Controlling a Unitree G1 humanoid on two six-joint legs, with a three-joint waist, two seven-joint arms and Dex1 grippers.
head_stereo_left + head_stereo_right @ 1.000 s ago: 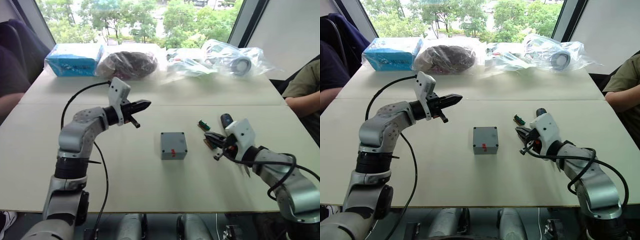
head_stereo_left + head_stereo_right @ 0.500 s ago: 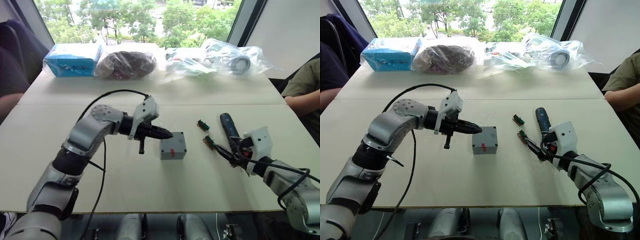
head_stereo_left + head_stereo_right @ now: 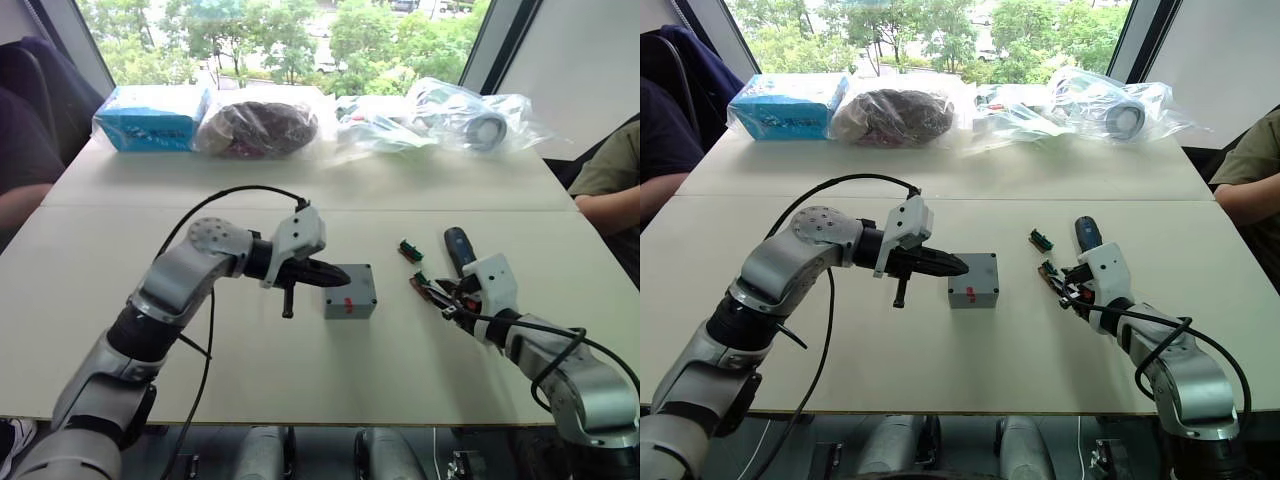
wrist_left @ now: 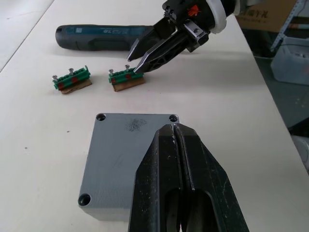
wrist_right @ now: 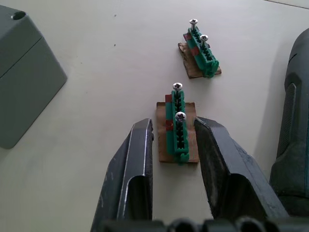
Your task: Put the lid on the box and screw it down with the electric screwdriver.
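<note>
Over the last second the left gripper [image 3: 340, 272] has swung down from mid-air at the upper left of the frame to the centre, its closed fingers now just above the lid [image 3: 349, 283] on the box [image 3: 348, 302]. The right gripper [image 5: 173, 145] has drawn back, then moved in again at centre right, its parted fingers [image 5: 136, 150] now straddling the nearer green connector piece [image 5: 177, 137] beside the electric screwdriver [image 3: 460, 249].

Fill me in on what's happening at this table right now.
The lid already sits on the box. The left gripper, fingers shut, rests over the lid. The right gripper is open, its fingers either side of a green connector piece holding two screws; a second connector piece lies beyond it. The electric screwdriver lies on the table, not picked up.
</note>
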